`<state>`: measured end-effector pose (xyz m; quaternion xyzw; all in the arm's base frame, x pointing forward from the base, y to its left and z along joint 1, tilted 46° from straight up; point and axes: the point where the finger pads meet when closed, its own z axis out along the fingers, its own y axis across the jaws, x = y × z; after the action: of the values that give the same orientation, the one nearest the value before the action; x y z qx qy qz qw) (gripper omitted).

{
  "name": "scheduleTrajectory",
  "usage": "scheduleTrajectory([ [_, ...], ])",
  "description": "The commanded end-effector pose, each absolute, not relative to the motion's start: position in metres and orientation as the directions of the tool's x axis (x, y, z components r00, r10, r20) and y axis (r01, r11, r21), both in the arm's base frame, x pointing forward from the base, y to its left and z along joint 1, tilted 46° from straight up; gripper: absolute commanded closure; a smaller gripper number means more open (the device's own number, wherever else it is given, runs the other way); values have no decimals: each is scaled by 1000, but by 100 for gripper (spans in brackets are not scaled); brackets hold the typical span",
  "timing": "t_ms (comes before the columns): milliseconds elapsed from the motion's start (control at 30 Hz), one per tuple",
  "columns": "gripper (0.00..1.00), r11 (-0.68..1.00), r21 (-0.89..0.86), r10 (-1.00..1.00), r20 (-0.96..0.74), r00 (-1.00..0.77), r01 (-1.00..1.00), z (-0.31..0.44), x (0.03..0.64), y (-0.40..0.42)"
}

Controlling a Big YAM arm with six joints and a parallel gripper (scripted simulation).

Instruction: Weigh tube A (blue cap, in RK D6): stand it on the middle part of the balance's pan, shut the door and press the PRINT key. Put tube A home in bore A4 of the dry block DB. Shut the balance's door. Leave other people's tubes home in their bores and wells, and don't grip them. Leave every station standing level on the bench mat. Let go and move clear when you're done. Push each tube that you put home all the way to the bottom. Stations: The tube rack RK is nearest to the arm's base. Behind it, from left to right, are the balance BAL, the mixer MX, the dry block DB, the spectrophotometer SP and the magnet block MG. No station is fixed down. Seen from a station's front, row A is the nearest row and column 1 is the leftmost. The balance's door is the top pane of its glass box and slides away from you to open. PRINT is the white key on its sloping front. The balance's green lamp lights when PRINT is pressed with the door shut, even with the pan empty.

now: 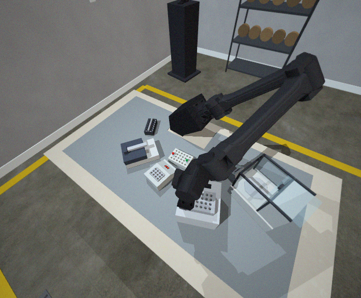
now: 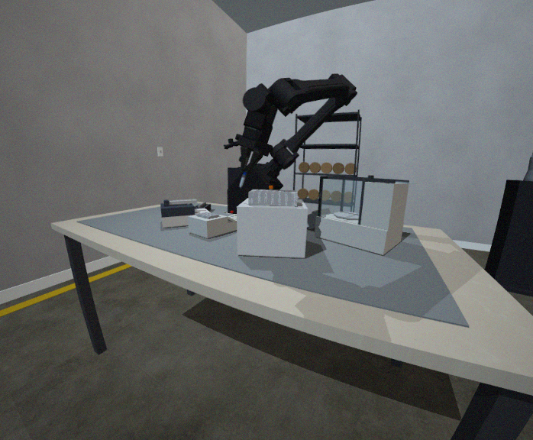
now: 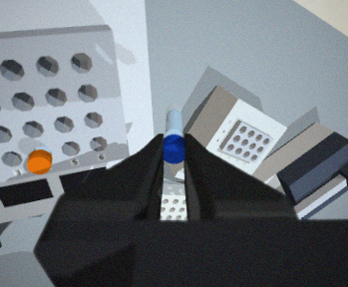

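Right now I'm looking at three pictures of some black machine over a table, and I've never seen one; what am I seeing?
It's a robot arm. One picture looks down from above, one across the bench, and one from the wrist, past its gripper. The gripper holds a blue-capped tube in the air. On the mat stand a white block with holes, a glass-sided balance, a small tube rack and other instruments.

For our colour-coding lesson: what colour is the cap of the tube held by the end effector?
Blue; clearest in the wrist view.
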<state>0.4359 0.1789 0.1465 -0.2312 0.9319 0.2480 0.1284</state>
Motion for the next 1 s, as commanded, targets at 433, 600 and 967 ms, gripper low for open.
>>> scheduleTrajectory([
  [433,91,783,554,-226,-172,-959,-284,45,441,122],
  [600,91,777,583,-187,-145,-972,-237,32,449,112],
  [967,91,723,690,-75,26,-997,-37,-47,411,77],
])
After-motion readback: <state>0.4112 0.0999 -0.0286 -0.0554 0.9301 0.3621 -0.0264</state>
